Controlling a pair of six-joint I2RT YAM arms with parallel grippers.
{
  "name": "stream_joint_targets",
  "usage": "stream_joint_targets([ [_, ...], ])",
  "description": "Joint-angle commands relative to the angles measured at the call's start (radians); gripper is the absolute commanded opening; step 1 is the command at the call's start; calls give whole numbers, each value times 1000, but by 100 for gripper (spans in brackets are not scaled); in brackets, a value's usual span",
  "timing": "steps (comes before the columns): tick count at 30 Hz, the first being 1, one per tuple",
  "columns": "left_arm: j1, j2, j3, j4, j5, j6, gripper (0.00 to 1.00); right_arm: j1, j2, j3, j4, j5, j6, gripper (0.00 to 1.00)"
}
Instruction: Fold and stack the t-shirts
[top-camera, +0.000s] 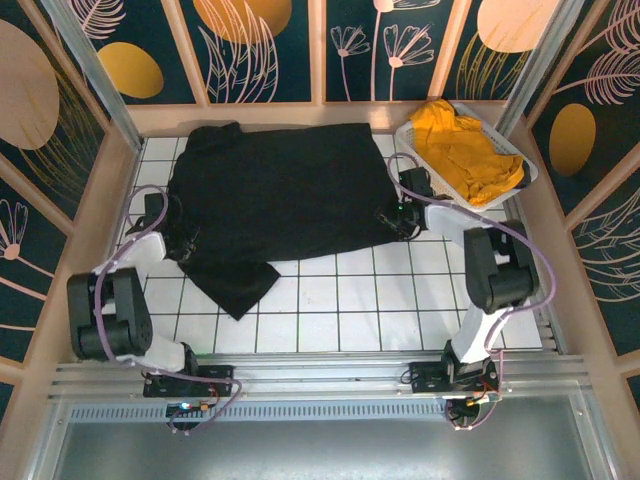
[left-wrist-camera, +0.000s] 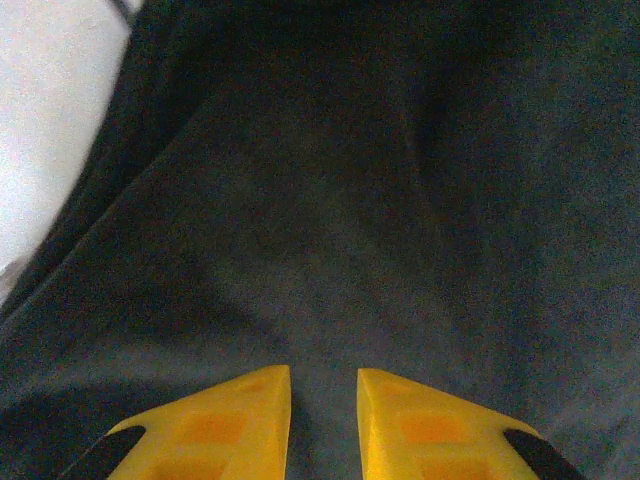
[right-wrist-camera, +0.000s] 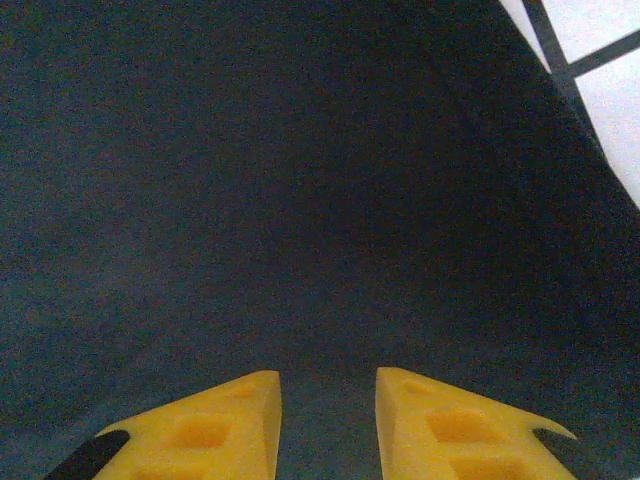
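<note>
Left gripper, right gripper: yellow wedge fingers apart over matte black t-shirt; mustard-yellow t-shirt crumpled

- A white lattice basket is set at the table's far right corner.
- A white table is crossed by dark grid lines.
- Dark wall panels, framed in light wood, are painted with orange ovals and pale plant outlines.
- A metal rail is laid along the near edge.

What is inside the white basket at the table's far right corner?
A crumpled mustard-yellow t-shirt fills most of the white basket. Anything beneath the shirt, including the basket's floor, is covered and cannot be seen.
</note>
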Motion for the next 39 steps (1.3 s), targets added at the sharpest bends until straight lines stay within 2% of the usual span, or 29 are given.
stream_joint_targets([
  [1,-1,92,31,53,-1,14,25,-10,85,80,-125,72,18,31],
  [4,0,125,8,63,2,33,25,-11,126,105,-275,137,44,30],
  [7,-2,132,-16,49,2,69,25,-10,119,61,-379,151,66,30],
  [14,-2,116,-64,-24,8,139,26,-22,-74,-182,-423,121,114,31],
  [22,1,32,-96,-138,-107,166,29,-41,-89,-170,-378,93,104,33],
  [24,1,20,-79,-169,-128,172,34,-42,-76,-136,-379,103,90,34],
  [28,0,-53,-37,-243,-183,194,53,-38,-109,-97,-378,121,60,39],
  [31,-7,-132,-2,-328,-198,218,54,-24,-191,-87,-374,164,25,46],
  [35,-86,-183,-25,-425,-140,202,51,-15,-285,-95,-365,163,-9,49],
  [39,-293,-239,-91,-503,-107,139,48,24,-337,-102,-345,118,-45,52],
])
